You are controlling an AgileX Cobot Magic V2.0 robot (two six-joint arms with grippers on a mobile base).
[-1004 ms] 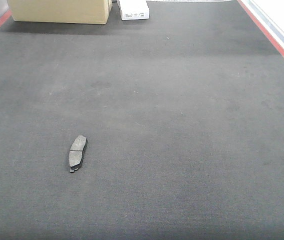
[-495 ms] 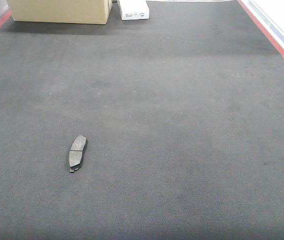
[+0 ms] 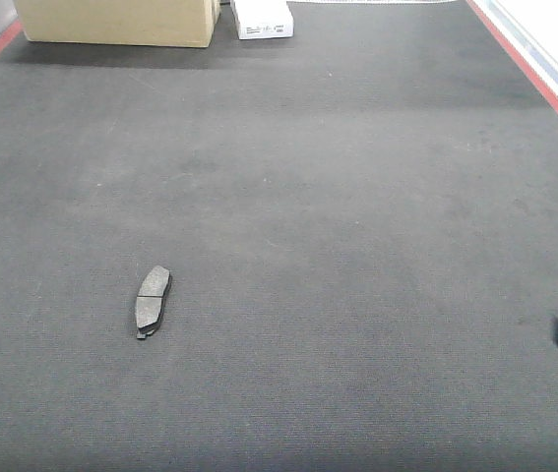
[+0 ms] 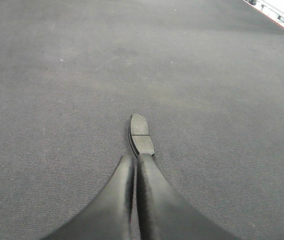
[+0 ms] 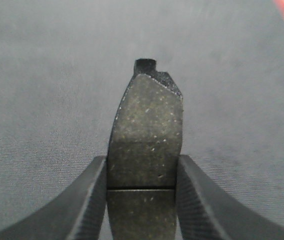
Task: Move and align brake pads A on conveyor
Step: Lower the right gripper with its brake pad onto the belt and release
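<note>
1. The conveyor (image 3: 357,197) carries the first brake pad (image 3: 153,301), which lies flat toward the near left part of the belt. It is well clear of both red side edges, and its long axis runs roughly from the near edge to the far edge.
2. In the left wrist view, the left gripper (image 4: 135,158) has its jaws pressed together with nothing between them. The first brake pad (image 4: 142,135) lies just beyond its tips.
3. The right gripper (image 5: 142,172) clamps the second brake pad (image 5: 145,130) by its long sides, above the belt. It shows only as a dark blur at the conveyor's right edge in the front view.
4. A cardboard box (image 3: 116,22) and a white box (image 3: 262,18) stand at the far edge, the cardboard box nearer the left corner.
</note>
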